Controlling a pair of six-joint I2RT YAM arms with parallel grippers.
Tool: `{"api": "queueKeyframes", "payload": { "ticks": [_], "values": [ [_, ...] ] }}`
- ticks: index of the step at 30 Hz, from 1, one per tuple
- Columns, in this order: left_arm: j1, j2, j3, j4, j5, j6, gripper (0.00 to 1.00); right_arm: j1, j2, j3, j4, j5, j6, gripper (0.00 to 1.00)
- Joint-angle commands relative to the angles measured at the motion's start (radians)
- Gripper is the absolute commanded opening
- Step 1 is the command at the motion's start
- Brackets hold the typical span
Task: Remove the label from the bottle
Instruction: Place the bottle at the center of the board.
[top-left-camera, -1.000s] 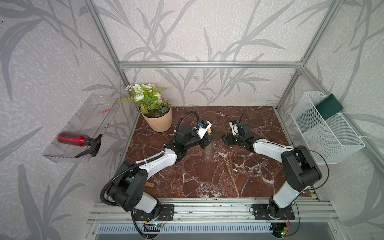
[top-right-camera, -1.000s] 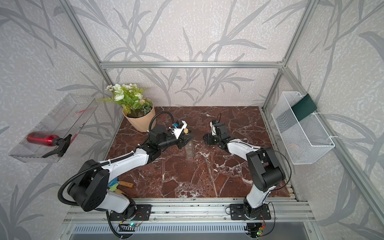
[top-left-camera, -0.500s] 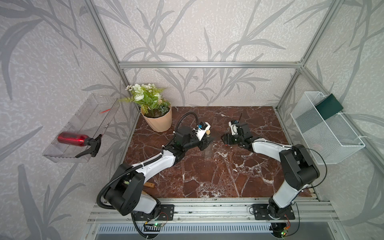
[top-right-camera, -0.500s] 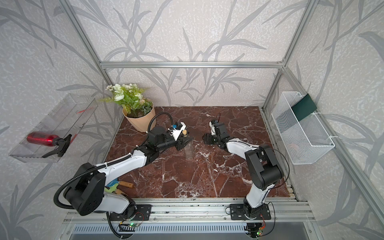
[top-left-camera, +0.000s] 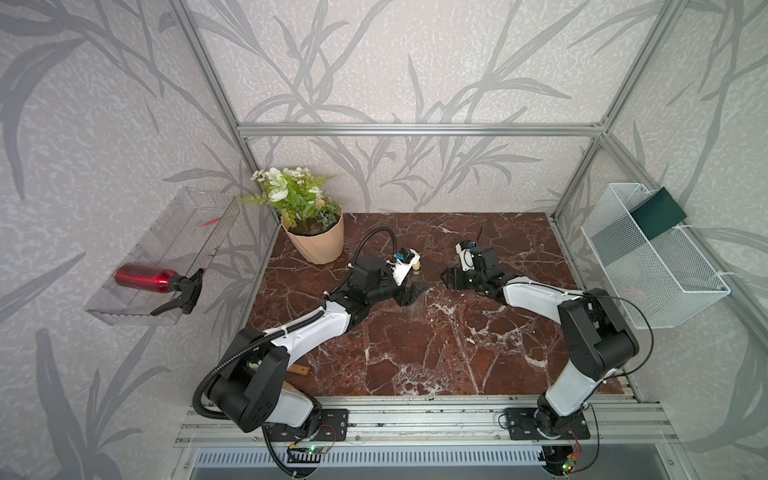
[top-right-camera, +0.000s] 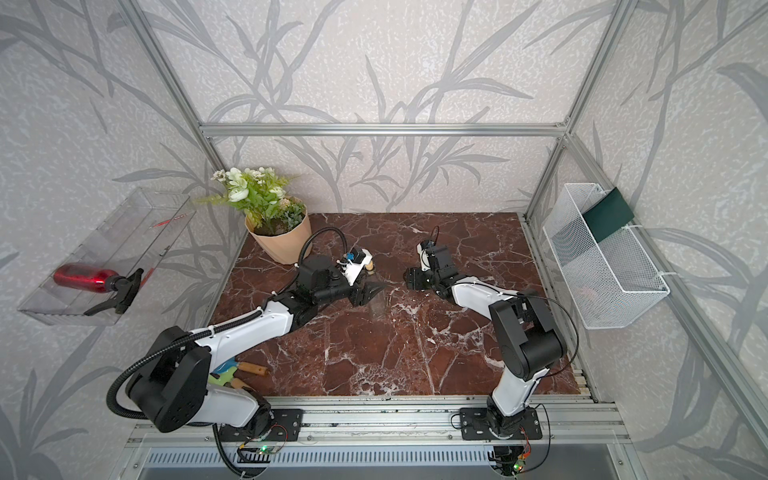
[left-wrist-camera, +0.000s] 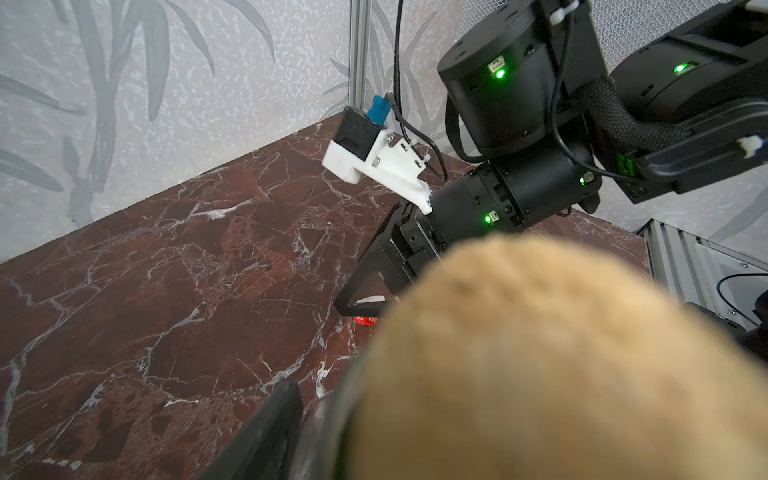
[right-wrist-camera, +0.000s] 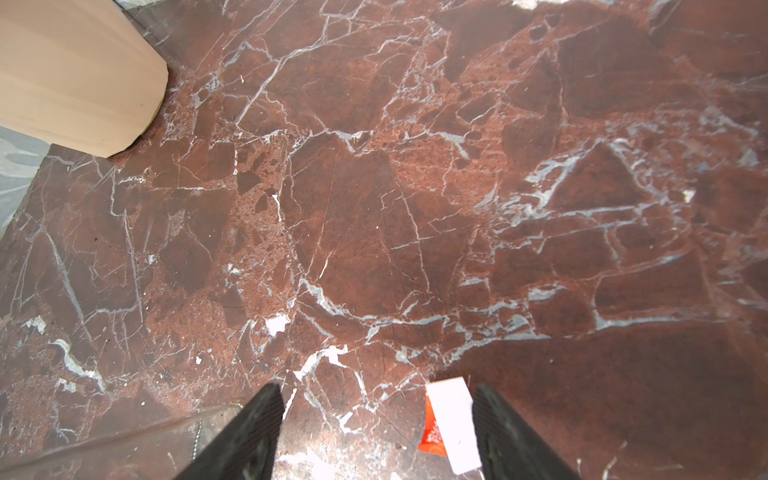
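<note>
Red-brown marble surface, white veins, glossy, flooring a small booth. Grey leaf-print wallpaper on back and side walls, aluminium frame up the corners and across the back. Potted plant in back-left corner of surface. Wooden-handled tools at front-left corner, partly under left arm base. Clear shelf on left wall, off the surface, red spray bottle lying in it. White mesh basket on right wall, dark green pad at its back end.

Bottle standing cork end up near middle of surface, slightly toward back edge; cork huge and blurred in left wrist view. Left gripper around the bottle body, one finger just beside the glass; pressing or loose, cannot tell.

Right gripper just right of bottle, low over the marble, fingers spread wide, nothing clamped. Label off the bottle, between those fingers, against one of them; lying on marble or stuck to that finger, cannot tell.
</note>
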Motion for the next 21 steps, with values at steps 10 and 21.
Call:
{"api": "queueKeyframes", "payload": {
  "ticks": [10, 21],
  "values": [
    [0.001, 0.029, -0.083, -0.333, -0.045, 0.009, 0.92, 0.02, -0.005, 0.033, 0.002, 0.027, 0.002, 0.75],
    [0.01, 0.017, -0.048, -0.336, -0.064, 0.019, 0.93, 0.025, -0.008, 0.036, 0.005, 0.035, 0.003, 0.76]
  ]
}}
